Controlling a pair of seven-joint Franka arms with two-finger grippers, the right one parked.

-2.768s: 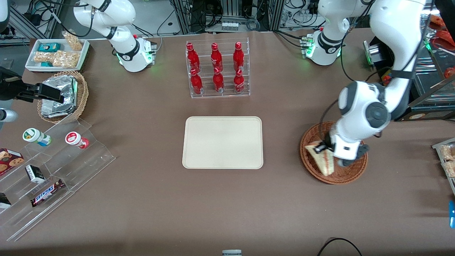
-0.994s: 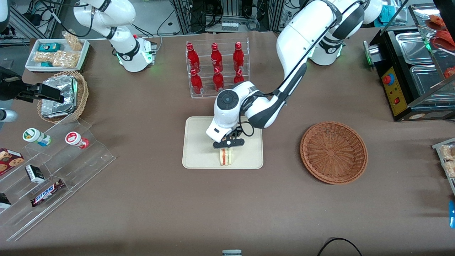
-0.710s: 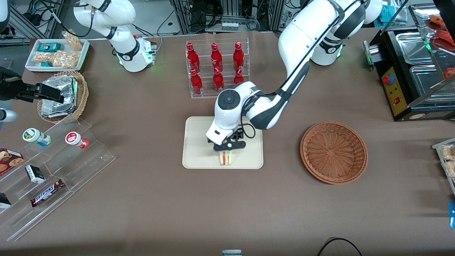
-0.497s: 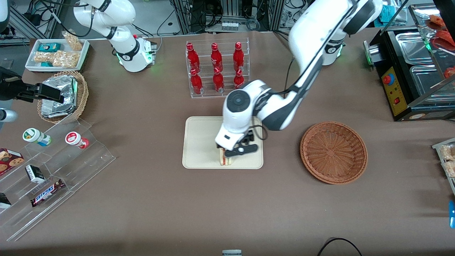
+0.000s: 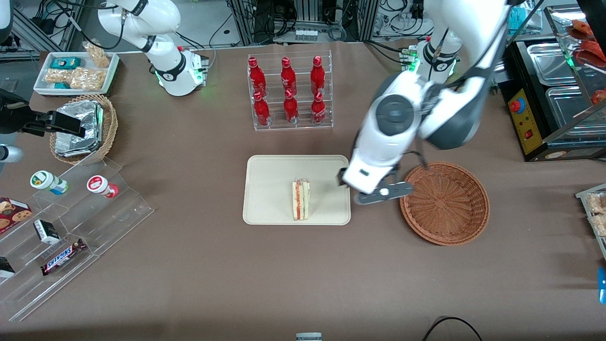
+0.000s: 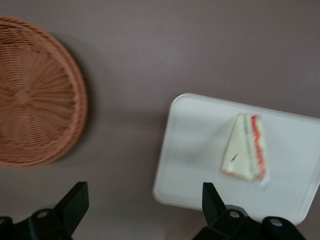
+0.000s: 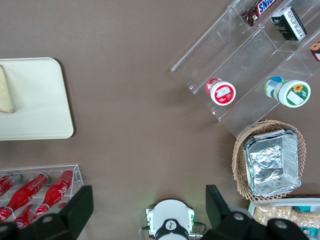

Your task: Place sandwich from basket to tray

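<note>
The sandwich (image 5: 300,199) (image 6: 246,146), a pale wedge with red and green filling, lies on the cream tray (image 5: 270,189) (image 6: 190,150), in the part nearer the front camera. The reddish-brown basket (image 5: 444,202) (image 6: 35,95) sits empty toward the working arm's end of the table. My gripper (image 5: 374,192) (image 6: 145,205) hangs open and empty above the bare table between the tray and the basket, well apart from the sandwich. A corner of the sandwich (image 7: 6,95) also shows in the right wrist view.
A clear rack of red bottles (image 5: 289,92) stands farther from the front camera than the tray. Toward the parked arm's end are a tan basket with foil packets (image 5: 83,128), a white snack tray (image 5: 75,71) and clear stepped shelves (image 5: 71,227) with small goods.
The gripper carried the sandwich from the basket to the tray, let go of it there, then rose and swung toward the basket. The sandwich stays on the tray.
</note>
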